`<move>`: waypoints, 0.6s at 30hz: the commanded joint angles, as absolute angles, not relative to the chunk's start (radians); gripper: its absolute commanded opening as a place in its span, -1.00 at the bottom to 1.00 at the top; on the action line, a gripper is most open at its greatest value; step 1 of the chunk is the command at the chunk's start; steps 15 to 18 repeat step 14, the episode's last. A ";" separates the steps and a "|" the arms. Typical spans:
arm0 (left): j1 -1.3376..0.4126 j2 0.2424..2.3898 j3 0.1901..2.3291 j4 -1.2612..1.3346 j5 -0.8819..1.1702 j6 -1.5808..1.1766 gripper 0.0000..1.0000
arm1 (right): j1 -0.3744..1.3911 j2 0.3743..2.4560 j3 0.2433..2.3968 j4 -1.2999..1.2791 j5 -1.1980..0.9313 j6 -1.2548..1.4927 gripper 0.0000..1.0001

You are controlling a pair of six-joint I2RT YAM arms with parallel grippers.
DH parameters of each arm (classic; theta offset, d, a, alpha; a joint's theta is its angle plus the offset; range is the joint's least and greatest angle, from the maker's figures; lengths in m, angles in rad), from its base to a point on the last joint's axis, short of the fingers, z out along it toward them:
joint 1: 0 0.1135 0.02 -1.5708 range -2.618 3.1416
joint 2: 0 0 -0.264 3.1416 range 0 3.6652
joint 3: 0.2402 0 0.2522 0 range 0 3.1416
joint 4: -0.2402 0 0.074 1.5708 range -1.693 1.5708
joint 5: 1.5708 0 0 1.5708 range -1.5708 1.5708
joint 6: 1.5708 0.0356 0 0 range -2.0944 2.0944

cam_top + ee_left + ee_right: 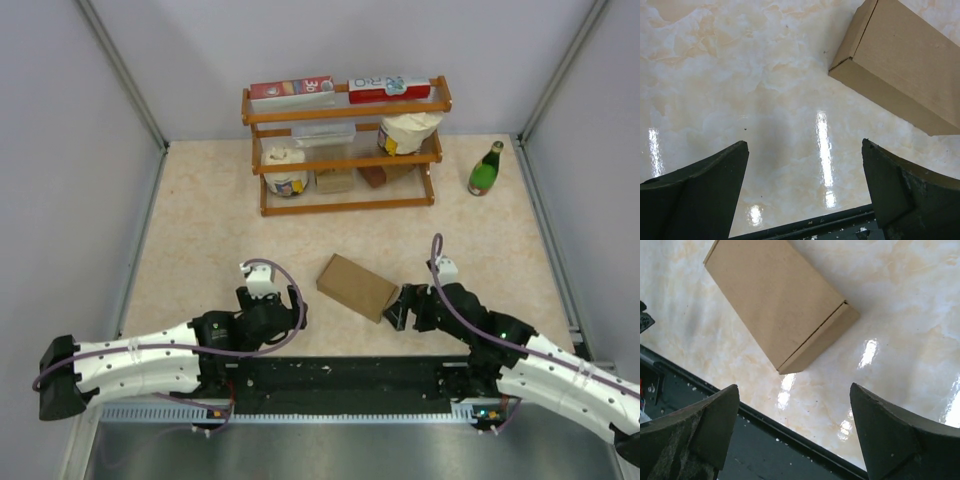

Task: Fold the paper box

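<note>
At the far side of the marbled beige table (200, 230) stands a wooden rack (345, 207). Two red-and-white cartons (291, 89) lie on its top, and white tubs (285, 170) sit on its shelves. A green bottle (485, 170) stands upright to the rack's right, apart from it.

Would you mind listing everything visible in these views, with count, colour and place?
paper box: one, plain brown, closed, lying on the table between the two grippers
table: one, beige marbled, under everything
wooden rack: one, orange-brown, at the table's far side
cartons: two, red and white, lying on top of the rack
tubs: two, whitish, inside the rack, one left and one right
small boxes: two, tan and reddish brown, on the rack's lowest tier
green bottle: one, green, upright to the right of the rack
left gripper: one, black, open and empty, left of the paper box
right gripper: one, black, open and empty, by the paper box's right end
</note>
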State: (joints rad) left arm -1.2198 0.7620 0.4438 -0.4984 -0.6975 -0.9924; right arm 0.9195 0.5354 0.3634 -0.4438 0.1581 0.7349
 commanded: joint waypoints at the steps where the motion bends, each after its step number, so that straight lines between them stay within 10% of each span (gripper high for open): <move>1: -1.218 0.761 0.436 -0.427 -0.692 -0.963 0.97 | 0.914 0.431 0.328 -0.430 0.281 0.787 0.81; 18: -1.218 0.750 0.382 -0.374 -0.649 -0.948 0.98 | 0.913 0.399 0.298 -0.448 0.278 0.796 0.85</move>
